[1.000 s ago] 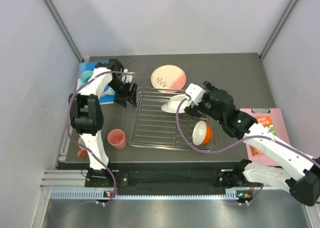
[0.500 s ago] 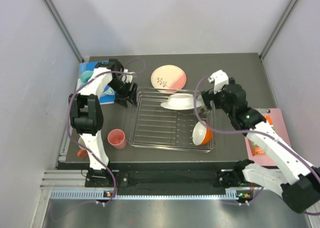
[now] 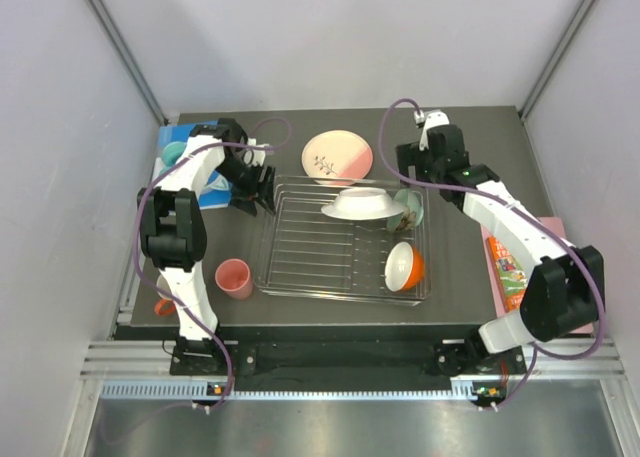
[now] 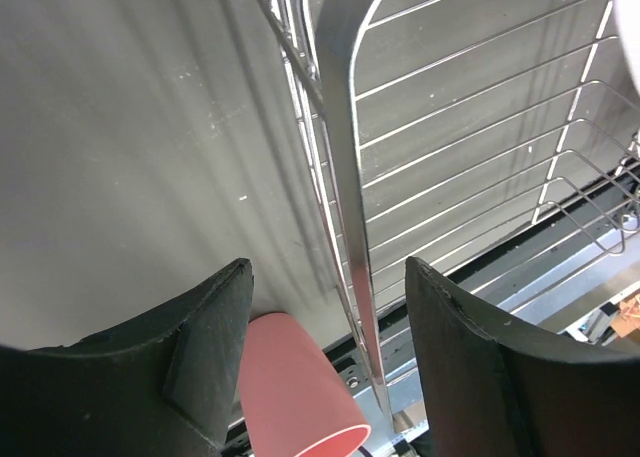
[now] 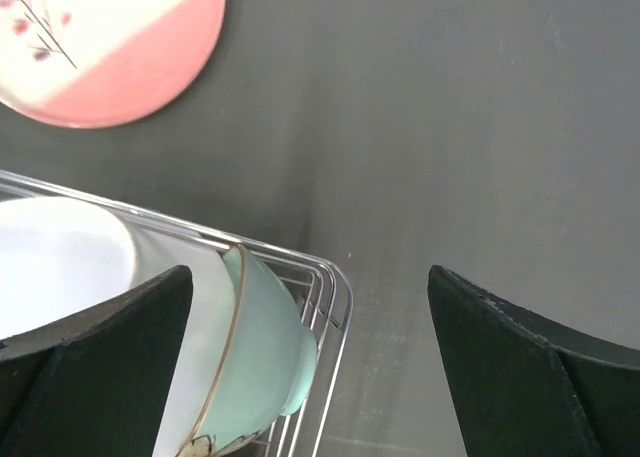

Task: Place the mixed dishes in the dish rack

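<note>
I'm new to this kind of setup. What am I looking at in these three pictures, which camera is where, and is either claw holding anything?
Two white robot arms are bolted at the near edge of a table, each ending in a two-finger gripper. The wide picture looks down from above and behind them. The other two come from a camera on each wrist, so the dark shapes at the bottom are that arm's own fingers.

In the wire dish rack sit a white plate, a mint-green bowl and an orange bowl. On the table itself lie a pink-and-cream plate beyond the rack and a pink cup to its left.

The left gripper stands open astride the rack's rim, not clamped on it. The right gripper hangs wide open above the rack's far right corner, empty.
</note>
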